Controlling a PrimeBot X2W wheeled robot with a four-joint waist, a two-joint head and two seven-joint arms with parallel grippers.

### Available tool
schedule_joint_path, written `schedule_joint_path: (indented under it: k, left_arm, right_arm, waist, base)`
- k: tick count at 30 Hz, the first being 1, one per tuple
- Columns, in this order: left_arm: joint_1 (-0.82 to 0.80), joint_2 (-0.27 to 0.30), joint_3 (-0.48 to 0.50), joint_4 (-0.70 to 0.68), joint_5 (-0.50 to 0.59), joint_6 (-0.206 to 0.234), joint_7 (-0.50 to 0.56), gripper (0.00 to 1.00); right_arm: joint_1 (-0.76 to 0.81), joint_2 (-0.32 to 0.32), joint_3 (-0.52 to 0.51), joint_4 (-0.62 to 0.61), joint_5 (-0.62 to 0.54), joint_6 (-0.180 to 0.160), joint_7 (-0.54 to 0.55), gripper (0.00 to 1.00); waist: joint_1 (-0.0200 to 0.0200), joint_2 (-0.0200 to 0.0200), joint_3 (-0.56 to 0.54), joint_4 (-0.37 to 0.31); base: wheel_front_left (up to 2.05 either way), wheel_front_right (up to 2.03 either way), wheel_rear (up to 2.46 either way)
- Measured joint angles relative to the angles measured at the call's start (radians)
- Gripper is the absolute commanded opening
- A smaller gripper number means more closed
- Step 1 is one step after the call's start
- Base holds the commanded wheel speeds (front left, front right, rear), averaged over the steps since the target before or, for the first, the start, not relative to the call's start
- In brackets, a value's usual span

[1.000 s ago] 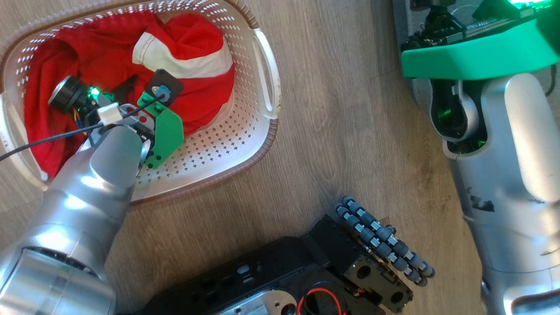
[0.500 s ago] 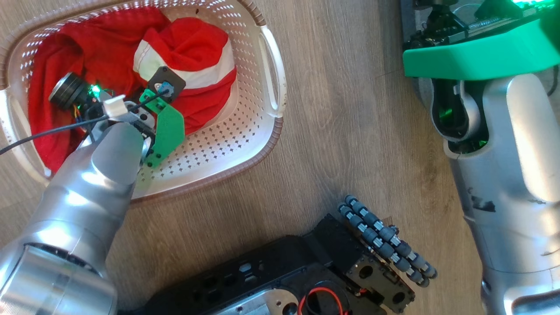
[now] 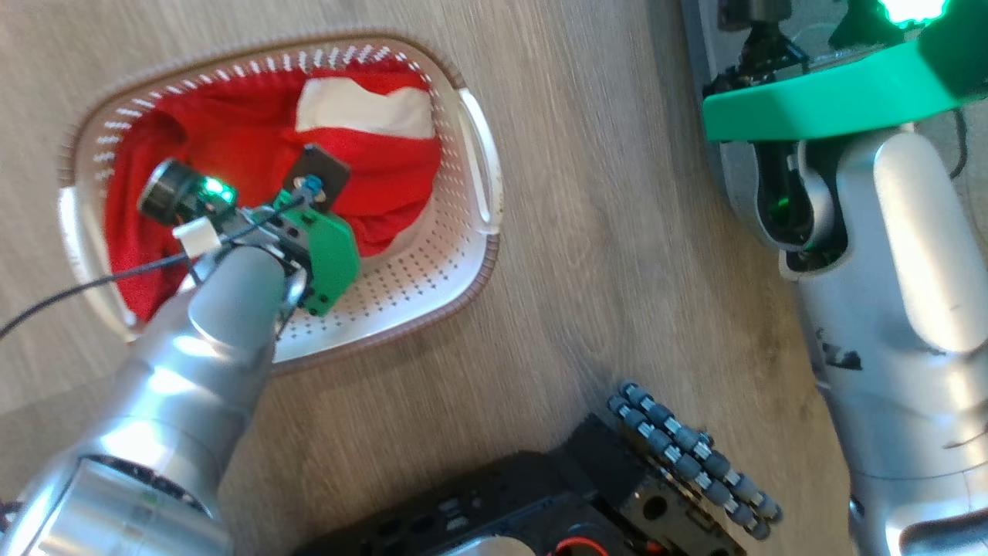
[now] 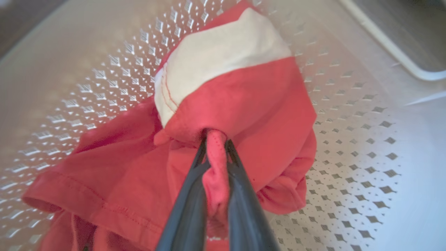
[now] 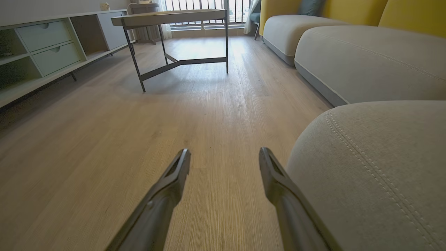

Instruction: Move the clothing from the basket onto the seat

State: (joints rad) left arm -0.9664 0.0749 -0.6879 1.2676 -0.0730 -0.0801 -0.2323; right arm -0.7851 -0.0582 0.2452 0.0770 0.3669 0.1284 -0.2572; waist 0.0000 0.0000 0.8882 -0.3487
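Where the jaws of the left gripper [image 4: 215,141] meet, a fold of the red clothing [image 4: 244,101] is clamped between them, the rest bunched just beyond the tips inside the basket [image 4: 352,164]. The right gripper [image 5: 224,157] stands spread and empty above the floor [image 5: 104,139], the seat [image 5: 379,174] just beside its jaws.

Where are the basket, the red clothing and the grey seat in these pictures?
basket [image 3: 421,266]: head view, bare perforated wall.
clothing [image 4: 251,101]: left wrist view, red fabric below its white panel.
seat [image 5: 376,167]: right wrist view, cushion top.
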Motion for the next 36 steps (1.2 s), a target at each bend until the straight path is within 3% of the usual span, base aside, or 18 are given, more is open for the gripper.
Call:
schedule_joint_path:
  k: [6,20,36]
  left_arm:
    - [0.055,-0.019,0.013,-0.068,-0.051,-0.014,-0.017,0.00]
    - [0.290,-0.028,0.070,-0.377,-0.150,-0.027,-0.020,0.00]
    - [0.455,-0.029,0.125,-0.632,-0.210,-0.025,-0.020,0.00]
  right_arm:
    - [0.056,0.000,-0.020,0.056,-0.053,0.000,0.000,1.00]
    - [0.174,-0.001,-0.050,0.179,-0.146,0.000,0.000,1.00]
    - [0.373,-0.017,-0.077,0.263,-0.163,0.000,0.000,1.00]
  waist:
    - [0.0000,0.0000,-0.090,0.042]
    - [0.0000,0.0000,-0.350,0.159]
    - [-0.0001,0.0001,-0.645,0.260]
  base:
    - [0.00,0.00,0.00]
    - [0.00,0.00,0.00]
    - [0.00,0.00,0.00]
